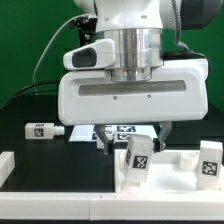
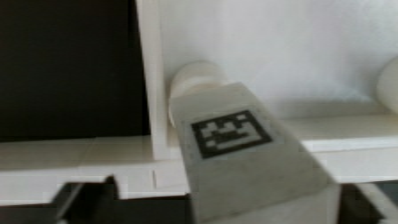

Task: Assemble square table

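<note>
The square table's white top lies at the front of the exterior view, and its flat surface shows in part of the wrist view. One white leg with a black-and-white tag stands upright on the top. In the wrist view this leg rises between the dark fingers. My gripper straddles it from above, and the gripper is still closing on its sides. A second tagged leg stands on the top at the exterior view's right. A third leg lies on the black table at the left.
The marker board lies behind the gripper. A plain white bar sits at the exterior view's left edge. A rounded white leg end shows at the wrist picture's border. The top's edge borders black table.
</note>
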